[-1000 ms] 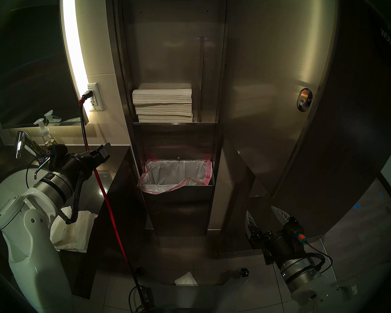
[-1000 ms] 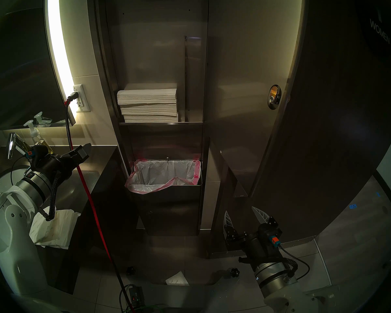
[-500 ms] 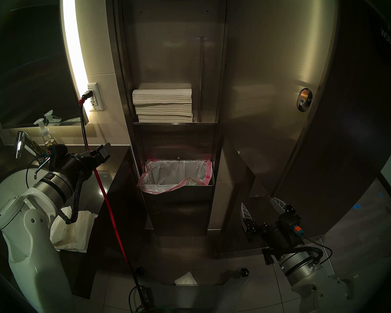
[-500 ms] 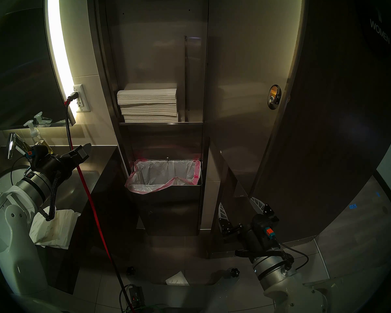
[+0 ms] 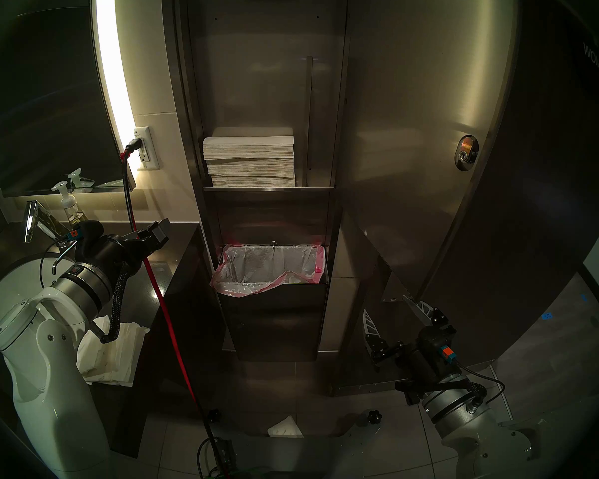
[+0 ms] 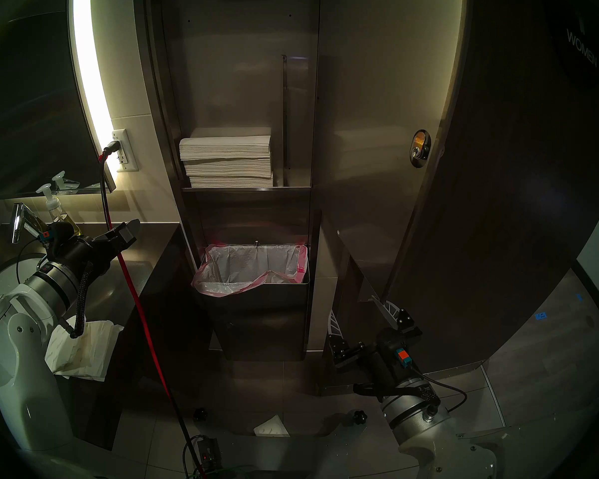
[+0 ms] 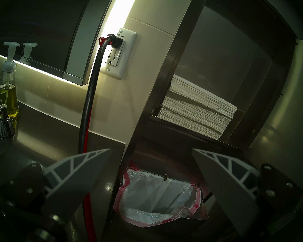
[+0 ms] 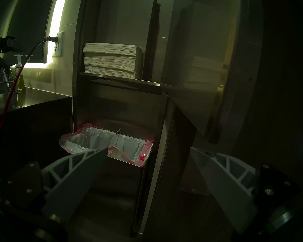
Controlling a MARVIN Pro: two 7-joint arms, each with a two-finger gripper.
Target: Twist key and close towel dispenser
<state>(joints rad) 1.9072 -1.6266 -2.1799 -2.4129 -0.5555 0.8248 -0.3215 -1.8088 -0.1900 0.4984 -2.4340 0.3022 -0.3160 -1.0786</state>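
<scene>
While the right gripper [image 5: 393,310] sits low in front of the cabinet, its white ribbed fingers [image 5: 370,324] stand spread wide with nothing between them. Nearest thing up and ahead of those fingers is the lower free corner of the long brushed-steel hinged door [image 5: 412,177], swung open to the right; one fingertip looks just beside that corner, contact cannot be told. Door's long axis runs vertical, hinge line on its left edge beside the cabinet.

Higher up the door, well above the right fingers, near its free edge: the coin-sized round silver lock disc [image 5: 466,152], with what I take to be the tiny metal key [image 5: 462,155] in it; too small to read its turn.

Left of the right fingers and further back: the tall narrow stainless-steel towel dispenser [image 5: 187,122], holding stacked white folded paper towels [image 5: 249,160] over a pink-rimmed bin liner [image 5: 268,269].

Left gripper [image 7: 151,153] hovers over the dark desk [image 5: 177,246], fingers wide open, empty, well apart from the door.

Judgement: right arm is nearer; the key lies upward and to the right.
</scene>
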